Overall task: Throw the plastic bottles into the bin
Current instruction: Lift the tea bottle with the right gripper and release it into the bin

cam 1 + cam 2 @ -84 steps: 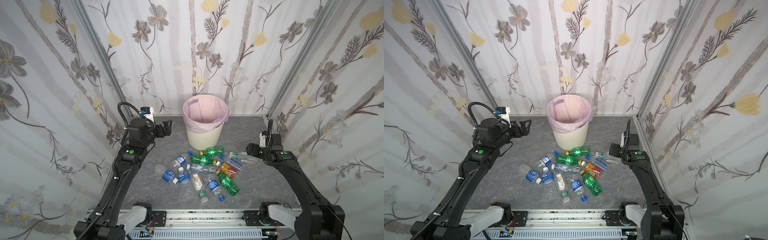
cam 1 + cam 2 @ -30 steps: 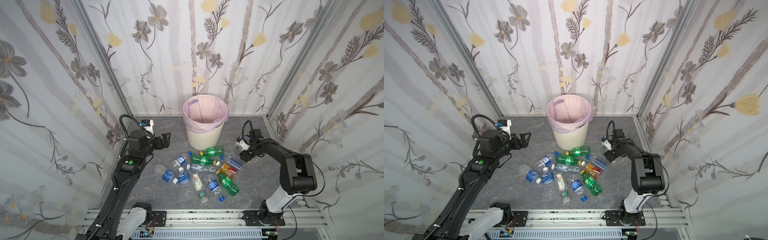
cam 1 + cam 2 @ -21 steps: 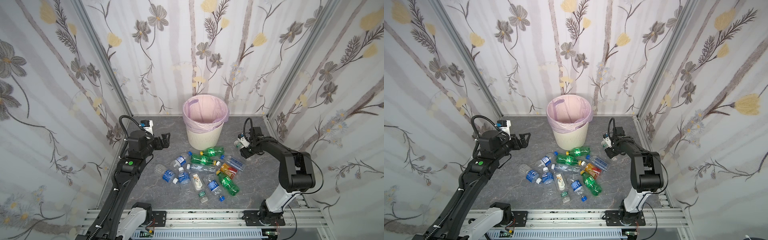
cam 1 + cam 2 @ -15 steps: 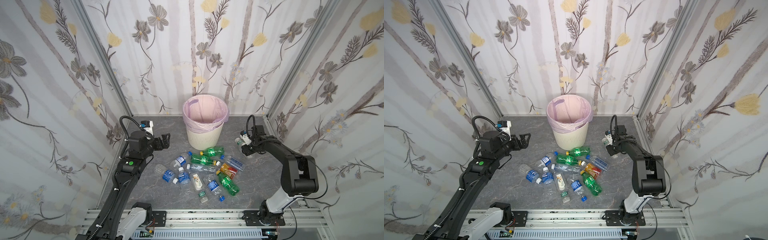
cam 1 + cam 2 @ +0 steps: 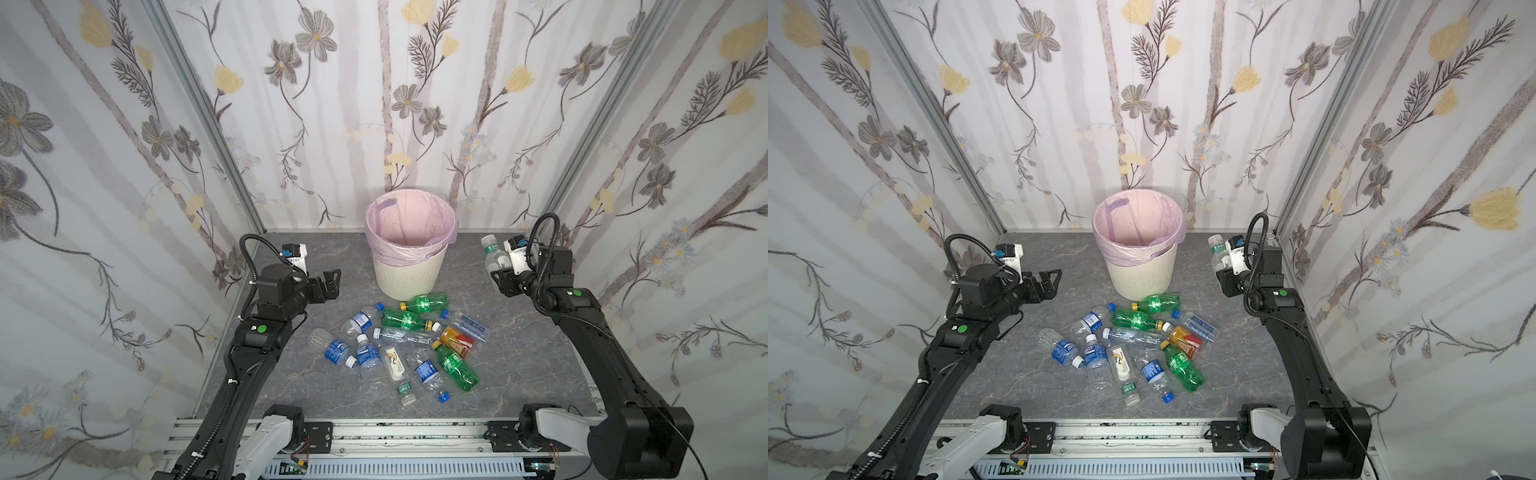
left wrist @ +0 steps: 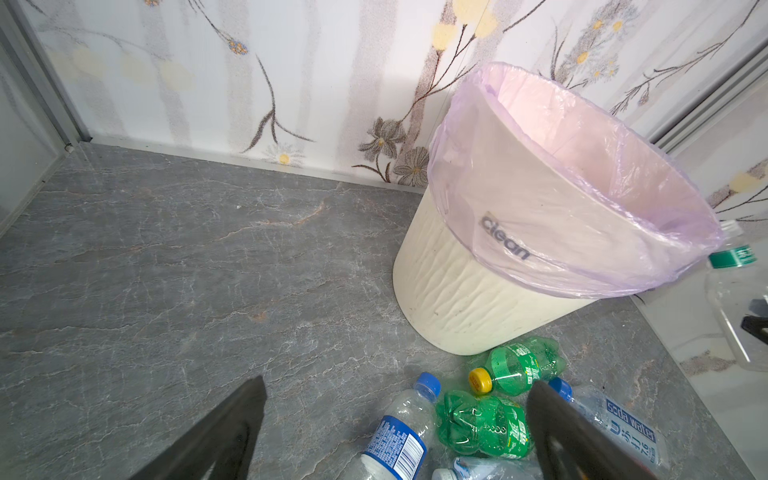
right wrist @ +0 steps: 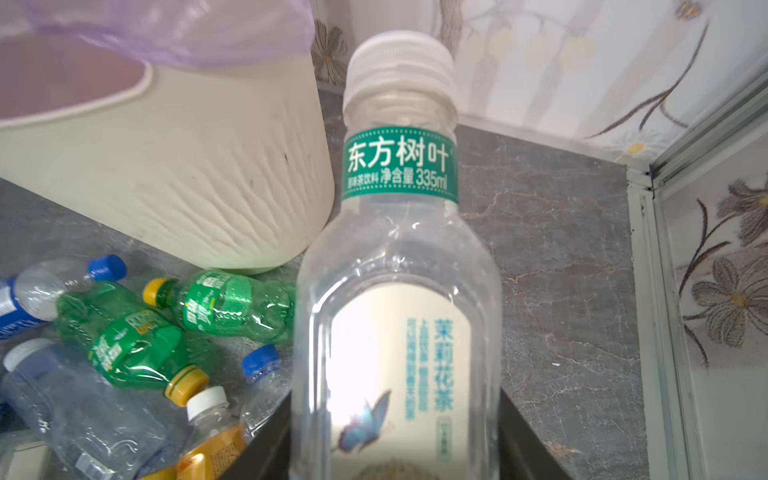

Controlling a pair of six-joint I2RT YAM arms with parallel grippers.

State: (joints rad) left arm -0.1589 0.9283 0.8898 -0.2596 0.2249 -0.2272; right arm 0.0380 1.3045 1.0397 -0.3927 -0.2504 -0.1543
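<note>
Jutting from the right claw [image 5: 497, 271] is a white-capped bottle [image 5: 491, 250].

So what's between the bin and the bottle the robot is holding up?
Nothing. In both top views only bare grey tabletop shows between the bin and the bottle in the right gripper.

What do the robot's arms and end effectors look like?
The left arm and right arm are matt black with white base segments. Each bears a green dot, a looping black cable and a white wrist camera. The left end effector and right end effector have black fingers.
</note>
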